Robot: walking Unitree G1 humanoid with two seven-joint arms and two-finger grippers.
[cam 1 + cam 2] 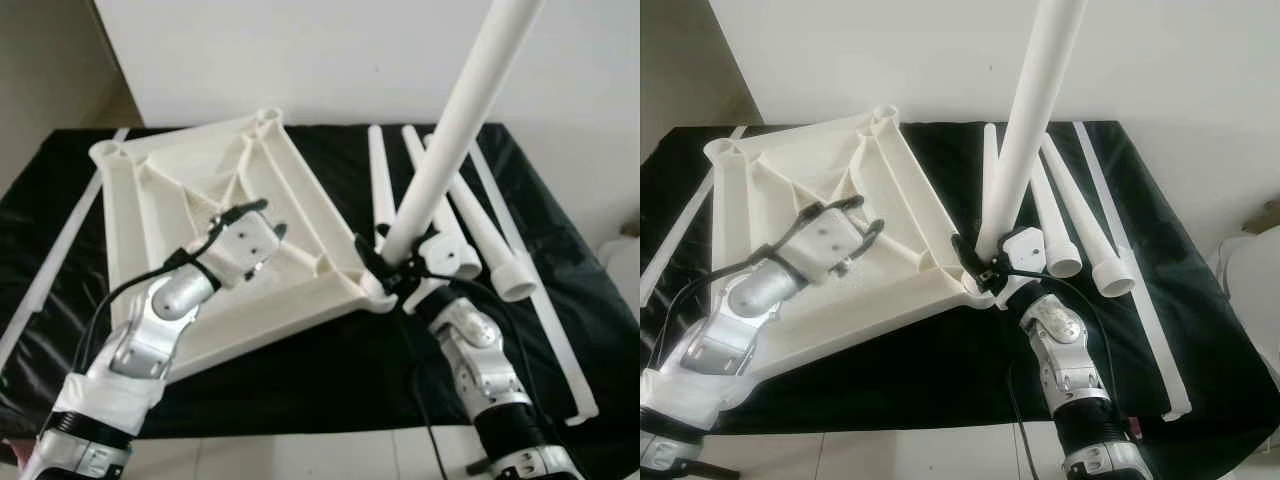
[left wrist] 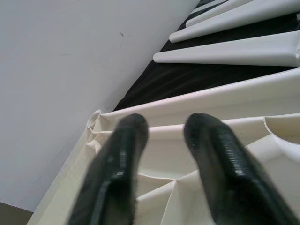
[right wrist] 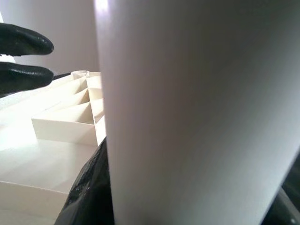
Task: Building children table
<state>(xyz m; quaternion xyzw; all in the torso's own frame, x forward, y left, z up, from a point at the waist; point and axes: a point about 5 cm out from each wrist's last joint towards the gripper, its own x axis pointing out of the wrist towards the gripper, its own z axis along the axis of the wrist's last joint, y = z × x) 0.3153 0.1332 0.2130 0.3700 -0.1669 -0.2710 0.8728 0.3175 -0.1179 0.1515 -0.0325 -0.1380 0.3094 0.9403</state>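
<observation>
The left gripper (image 1: 262, 222) hovered above the upside-down white table top (image 1: 170, 190), its two black fingers (image 2: 117, 168) a little apart and holding nothing. The table top lay tilted on a black cloth (image 1: 300, 370), out at about ten o'clock. At its near corner, the right gripper (image 1: 385, 268) was closed around a long white table leg (image 1: 460, 110). That leg stood almost straight up, leaning toward one o'clock, with its bottom end at the corner socket. Three more legs (image 1: 470, 225) lay flat on the cloth at about two o'clock, close together. A thin white strip (image 1: 535, 290) lay beside them.
</observation>
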